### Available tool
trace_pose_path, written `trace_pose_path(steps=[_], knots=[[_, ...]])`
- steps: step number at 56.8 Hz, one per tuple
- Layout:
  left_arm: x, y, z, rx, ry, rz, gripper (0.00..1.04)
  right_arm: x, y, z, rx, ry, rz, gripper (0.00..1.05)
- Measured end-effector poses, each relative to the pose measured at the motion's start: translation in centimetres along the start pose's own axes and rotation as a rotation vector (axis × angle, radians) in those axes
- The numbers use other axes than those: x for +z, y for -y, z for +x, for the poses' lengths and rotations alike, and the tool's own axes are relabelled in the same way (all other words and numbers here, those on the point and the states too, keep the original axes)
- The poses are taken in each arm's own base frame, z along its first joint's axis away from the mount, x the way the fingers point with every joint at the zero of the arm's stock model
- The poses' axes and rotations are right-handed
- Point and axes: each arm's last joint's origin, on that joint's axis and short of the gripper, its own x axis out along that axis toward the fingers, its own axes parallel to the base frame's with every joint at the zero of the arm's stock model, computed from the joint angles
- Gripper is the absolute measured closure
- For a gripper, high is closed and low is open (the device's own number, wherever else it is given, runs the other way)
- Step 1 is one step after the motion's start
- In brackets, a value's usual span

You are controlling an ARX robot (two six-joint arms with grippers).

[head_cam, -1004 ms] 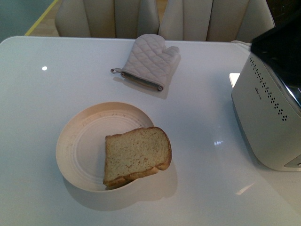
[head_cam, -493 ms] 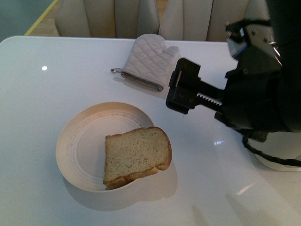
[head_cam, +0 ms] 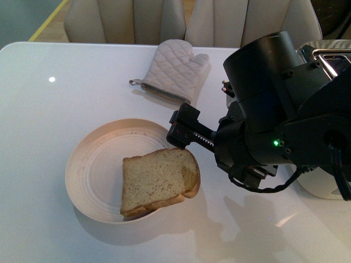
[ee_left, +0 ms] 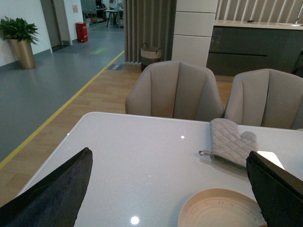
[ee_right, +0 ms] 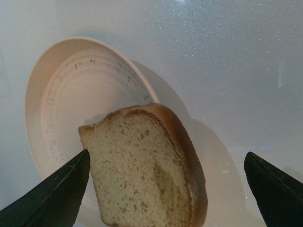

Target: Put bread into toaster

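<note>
The bread (head_cam: pixel 158 183), a thick tan slice with a brown crust, leans on the right rim of a cream plate (head_cam: pixel 90 164). My right gripper (head_cam: pixel 178 131) is open and hovers just above and behind the slice's rounded top. In the right wrist view the bread (ee_right: pixel 142 170) lies between the open fingertips (ee_right: pixel 57 198), with the gripper (ee_right: pixel 165 196) apart from it. The white toaster (head_cam: pixel 323 189) stands at the right, mostly hidden by my right arm; its chrome top (head_cam: pixel 332 52) shows. My left gripper (ee_left: pixel 165 198) is open and empty, held high and away from the plate (ee_left: pixel 213 210).
A grey quilted oven mitt (head_cam: pixel 173 71) lies at the back middle of the white table (head_cam: pixel 55 109); it also shows in the left wrist view (ee_left: pixel 232 142). Beige chairs (head_cam: pixel 126 19) stand behind the table's far edge.
My right arm has swung in from the right and down toward the bread, and now covers most of the toaster. The bread and plate have not moved.
</note>
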Motion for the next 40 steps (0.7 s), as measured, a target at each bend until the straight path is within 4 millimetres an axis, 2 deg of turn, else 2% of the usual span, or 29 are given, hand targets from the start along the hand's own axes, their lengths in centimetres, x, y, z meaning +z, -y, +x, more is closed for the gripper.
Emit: trace_pose_path(steps=[11, 25, 40], knots=[[0.0, 0.0, 0.0, 0.000, 0.000, 0.000, 0.07, 0.3, -0.3, 1.5, 0.008, -0.029, 0.016, 0.09], [0.0, 0.0, 0.0, 0.000, 0.000, 0.000, 0.07, -0.4, 0.1, 3.3, 0.014, -0.101, 0.098, 0.09], [0.0, 0.0, 0.0, 0.000, 0.000, 0.000, 0.07, -0.6, 0.2, 3.7, 0.018, -0.119, 0.128, 0.09]])
